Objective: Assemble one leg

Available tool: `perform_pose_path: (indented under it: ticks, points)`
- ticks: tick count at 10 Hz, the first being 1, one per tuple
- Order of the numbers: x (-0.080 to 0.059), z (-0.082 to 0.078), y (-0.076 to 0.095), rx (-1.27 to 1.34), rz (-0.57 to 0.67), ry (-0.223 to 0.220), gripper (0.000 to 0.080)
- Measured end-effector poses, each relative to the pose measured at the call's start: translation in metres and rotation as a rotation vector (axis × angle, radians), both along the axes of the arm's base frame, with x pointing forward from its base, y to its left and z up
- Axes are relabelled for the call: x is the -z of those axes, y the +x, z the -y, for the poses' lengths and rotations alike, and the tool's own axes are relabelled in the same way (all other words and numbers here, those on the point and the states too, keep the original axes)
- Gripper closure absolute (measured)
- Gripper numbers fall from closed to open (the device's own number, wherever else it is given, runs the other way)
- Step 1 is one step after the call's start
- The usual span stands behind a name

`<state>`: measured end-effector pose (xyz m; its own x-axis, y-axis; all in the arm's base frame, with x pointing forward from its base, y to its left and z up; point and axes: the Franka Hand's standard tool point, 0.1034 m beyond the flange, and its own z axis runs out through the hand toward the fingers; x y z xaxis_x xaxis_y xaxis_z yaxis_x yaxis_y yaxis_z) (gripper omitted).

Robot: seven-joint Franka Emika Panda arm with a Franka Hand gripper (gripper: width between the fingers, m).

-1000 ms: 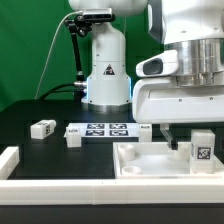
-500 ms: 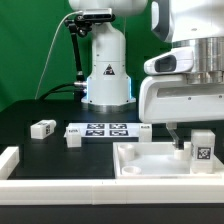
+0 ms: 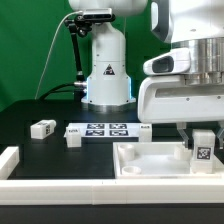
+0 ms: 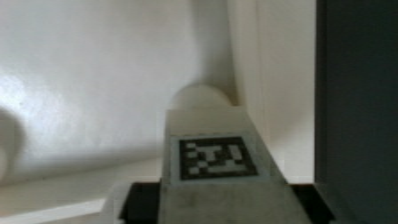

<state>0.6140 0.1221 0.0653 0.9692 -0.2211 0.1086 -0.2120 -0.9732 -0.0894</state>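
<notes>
My gripper (image 3: pixel 201 138) is shut on a leg (image 3: pixel 203 150), a small white block with a black-and-white tag facing the camera. It holds the leg upright at the right end of the white tray (image 3: pixel 140 166), at or just above the tray's floor. In the wrist view the leg (image 4: pixel 214 140) stands between the dark fingers (image 4: pixel 153 196) of the gripper (image 4: pixel 217 202), with the tray's white inner wall (image 4: pixel 89 80) behind it. Three more legs lie on the black table: one (image 3: pixel 43 127), another (image 3: pixel 72 137) and a third (image 3: pixel 145 129).
The marker board (image 3: pixel 100 130) lies between the loose legs, behind the tray. A low white rail (image 3: pixel 80 186) runs along the front, with a raised end at the exterior view's left (image 3: pixel 8 158). The robot base (image 3: pixel 105 70) stands at the back.
The gripper has closed on the held leg, which has stayed in place. The loose legs have not moved.
</notes>
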Motion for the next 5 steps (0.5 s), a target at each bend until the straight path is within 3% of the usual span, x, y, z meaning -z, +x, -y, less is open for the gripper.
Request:
perform_pose_path:
  ticks: [5]
  points:
    - [-0.0005,-0.0011,-0.0089,0.67,-0.048,0.074,0.0506]
